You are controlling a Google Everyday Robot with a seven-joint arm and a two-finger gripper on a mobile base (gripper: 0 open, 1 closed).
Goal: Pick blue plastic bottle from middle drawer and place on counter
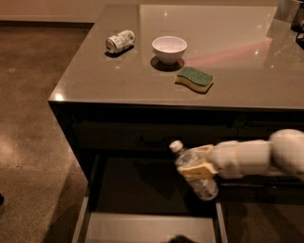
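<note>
The gripper (195, 167), entering from 3 o'clock, is clamped around the middle of the blue plastic bottle (204, 186). The bottle hangs in the air over the open middle drawer (142, 228), below the edge of the counter (118, 76). Its long axis is tilted, with the cap pointing to 11 o'clock and the base to 5 o'clock. Toward 12 o'clock, a can (119, 41), a bowl (169, 48) and a sponge (194, 78) rest on the counter.

**Dim room, gleaming brown floor**

A mottled brown polished floor (33, 95) spreads left of the dark cabinets (109, 135), catching a soft patch of glare near the left edge. A pale wall (47, 9) meets it at top left along a dark baseboard. The gripper (194, 168) hangs low at right, before the cabinets.
</note>
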